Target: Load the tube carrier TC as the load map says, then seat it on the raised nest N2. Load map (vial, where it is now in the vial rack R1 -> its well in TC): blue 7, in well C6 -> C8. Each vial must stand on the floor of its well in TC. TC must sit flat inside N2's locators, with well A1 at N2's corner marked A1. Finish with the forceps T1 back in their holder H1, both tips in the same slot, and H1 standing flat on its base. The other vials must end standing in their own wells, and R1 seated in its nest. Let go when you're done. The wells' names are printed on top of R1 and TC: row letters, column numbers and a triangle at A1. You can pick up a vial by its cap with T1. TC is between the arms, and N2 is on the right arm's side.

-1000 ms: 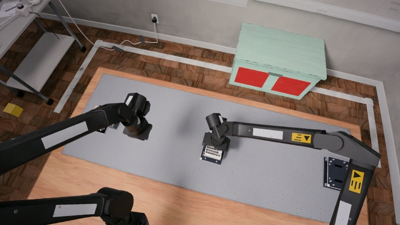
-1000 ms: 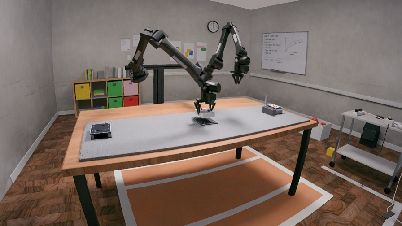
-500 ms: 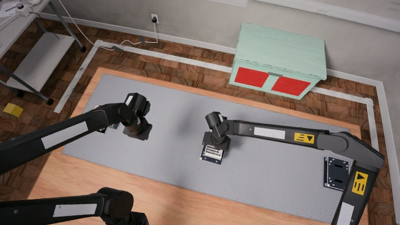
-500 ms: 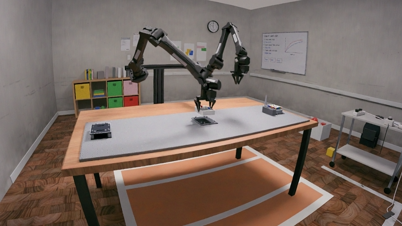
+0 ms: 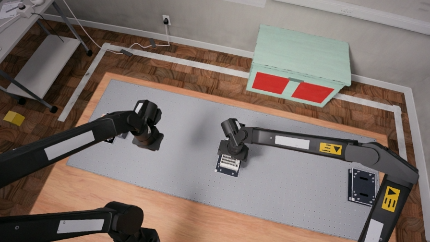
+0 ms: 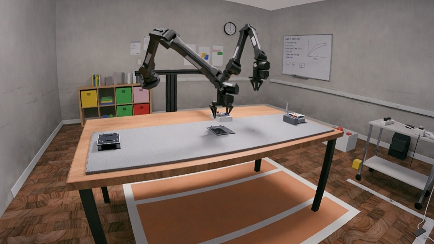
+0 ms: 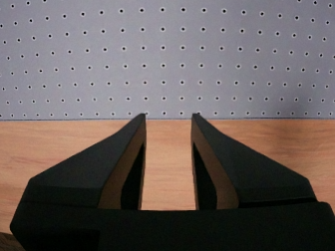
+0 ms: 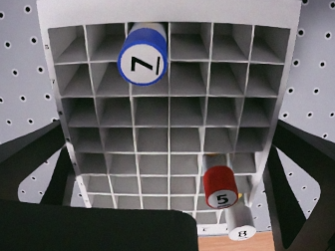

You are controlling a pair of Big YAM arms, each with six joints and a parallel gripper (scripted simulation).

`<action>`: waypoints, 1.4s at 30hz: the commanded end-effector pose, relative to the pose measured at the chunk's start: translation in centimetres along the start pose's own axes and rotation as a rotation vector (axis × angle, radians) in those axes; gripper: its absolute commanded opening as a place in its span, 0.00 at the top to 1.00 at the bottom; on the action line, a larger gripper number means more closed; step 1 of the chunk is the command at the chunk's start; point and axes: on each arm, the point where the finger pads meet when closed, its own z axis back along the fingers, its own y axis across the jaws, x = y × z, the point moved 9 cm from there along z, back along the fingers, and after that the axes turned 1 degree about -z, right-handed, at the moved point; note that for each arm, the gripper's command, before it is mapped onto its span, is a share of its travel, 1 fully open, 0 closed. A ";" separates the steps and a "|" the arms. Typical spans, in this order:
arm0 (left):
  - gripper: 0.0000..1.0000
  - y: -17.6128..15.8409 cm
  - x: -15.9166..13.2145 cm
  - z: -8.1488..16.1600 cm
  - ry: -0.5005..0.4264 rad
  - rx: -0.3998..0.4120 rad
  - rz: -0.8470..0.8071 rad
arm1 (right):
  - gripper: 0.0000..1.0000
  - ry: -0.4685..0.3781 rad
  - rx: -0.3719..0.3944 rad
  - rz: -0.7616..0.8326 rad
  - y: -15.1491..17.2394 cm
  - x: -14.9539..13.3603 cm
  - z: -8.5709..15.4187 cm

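My right gripper (image 6: pixel 222 114) (image 8: pixel 168 124) is shut on the white tube carrier TC (image 5: pixel 230 165) (image 6: pixel 224 119) (image 8: pixel 167 13), raised level above its dark nest plate (image 5: pixel 227 172) (image 6: pixel 221 130). In TC, blue vial 7 (image 8: pixel 143 62) stands in C8. Red vial 5 (image 8: pixel 220 186) and white vial 8 (image 8: pixel 240 224) are near the far end. My left gripper (image 6: pixel 256 88) (image 7: pixel 168 125) is partly open and empty, high up. Raised nest N2 (image 5: pixel 363 186) (image 6: pixel 108 138) holds nothing. Rack R1 (image 6: pixel 300 120) shows several caps; beside it the forceps T1 (image 6: pixel 286 108) rise from grey holder H1 (image 6: pixel 290 120). Their tips are hidden.
A grey perforated board (image 5: pixel 186 162) (image 6: pixel 169 142) covers much of the wooden table (image 5: pixel 150 198). R1 and H1 are at the opposite end of the board from N2. The left arm partly hides them in the top view. The right arm's elbow is near N2 in that view.
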 end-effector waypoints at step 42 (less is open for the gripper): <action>0.76 0.4 0.7 0.5 -0.016 0.005 0.018 | 1.00 -0.020 0.012 -0.018 -7.0 2.4 0.9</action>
